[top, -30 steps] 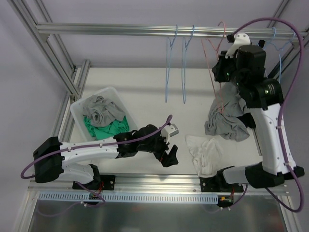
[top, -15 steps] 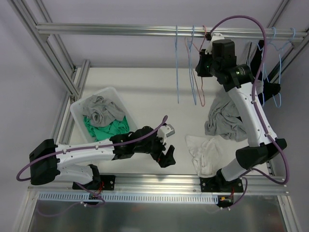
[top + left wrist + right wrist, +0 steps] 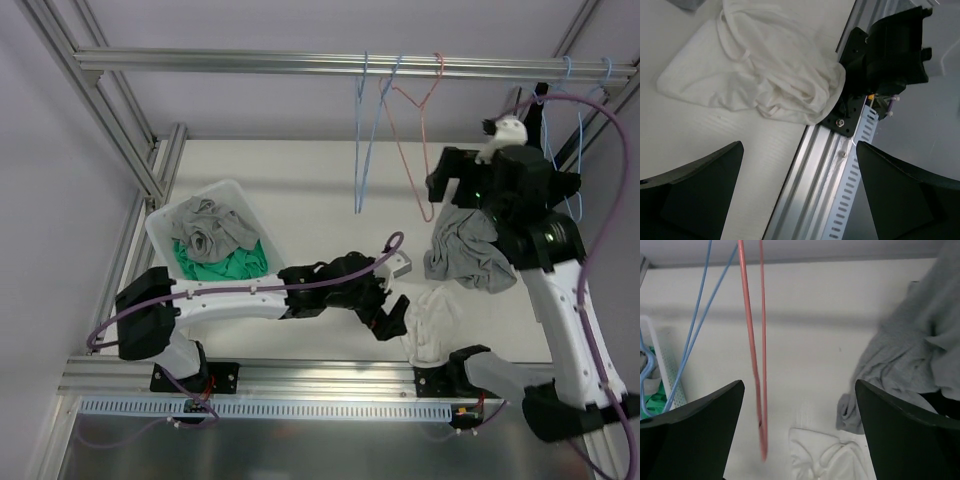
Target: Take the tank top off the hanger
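Observation:
The grey tank top [image 3: 468, 250] lies crumpled on the table at the right, off the hanger; in the right wrist view the tank top [image 3: 912, 347] fills the right side. The bare pink hanger [image 3: 418, 150] hangs from the top rail, and in the right wrist view the hanger [image 3: 753, 340] dangles left of centre. My right gripper [image 3: 442, 186] is open and empty, just right of the hanger; its jaws [image 3: 800, 440] stand wide apart. My left gripper [image 3: 390, 316] is open beside a white garment [image 3: 432, 322], and its jaws [image 3: 800, 200] hover over the table top.
Two blue hangers [image 3: 366, 130] hang left of the pink one, and more blue hangers [image 3: 578, 110] hang at the far right. A white bin [image 3: 160, 232] with grey and green clothes stands at the left. The right arm's black base [image 3: 892, 50] sits close in front of the white garment [image 3: 765, 75].
My right gripper has opened and let go of the pink hanger, which now hangs on the rail, then drew back right and down. My left arm reached right to the white garment.

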Robot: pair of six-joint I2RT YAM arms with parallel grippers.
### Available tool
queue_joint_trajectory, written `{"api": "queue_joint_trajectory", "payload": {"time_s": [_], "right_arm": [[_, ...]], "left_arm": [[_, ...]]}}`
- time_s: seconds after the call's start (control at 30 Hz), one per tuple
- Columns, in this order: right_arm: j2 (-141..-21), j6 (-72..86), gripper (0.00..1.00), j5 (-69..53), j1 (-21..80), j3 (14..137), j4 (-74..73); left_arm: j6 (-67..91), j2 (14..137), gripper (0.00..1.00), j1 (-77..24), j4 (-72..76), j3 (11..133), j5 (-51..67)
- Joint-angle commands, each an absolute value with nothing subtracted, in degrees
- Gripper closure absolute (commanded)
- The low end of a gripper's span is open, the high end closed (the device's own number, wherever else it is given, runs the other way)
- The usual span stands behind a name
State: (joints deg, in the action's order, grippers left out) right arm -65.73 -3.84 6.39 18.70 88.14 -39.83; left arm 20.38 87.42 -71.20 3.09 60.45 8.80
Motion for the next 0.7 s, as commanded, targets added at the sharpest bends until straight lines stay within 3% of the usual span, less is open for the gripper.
{"api": "queue_joint_trajectory", "payload": {"time_s": [0.0, 0.13, 0.43, 0.6, 0.67], "right_arm": [[-47.6, -5.8, 0.01, 13.2, 16.4, 81.7, -41.2], [-37.1, -8.1, 0.01, 20.4, 16.3, 79.6, -47.6], [-31.2, -12.7, 0.01, 19.8, 16.3, 83.1, -58.0], [-28.8, -13.1, 0.01, 16.2, 16.4, 82.3, -58.0], [-28.4, -13.1, 0.01, 15.4, 16.3, 82.4, -57.8]], "left_arm": [[19.9, 95.2, 0.01, -72.9, 4.9, 67.2, 7.1], [21.5, 106.3, 0.01, -73.8, 4.8, 75.0, 6.0], [22.2, 126.7, 0.01, -76.9, 0.9, 91.5, 4.7], [21.0, 133.9, 0.01, -80.7, -10.0, 97.5, -11.4], [22.5, 134.7, 0.20, -81.0, -11.0, 95.9, -13.4]]}}
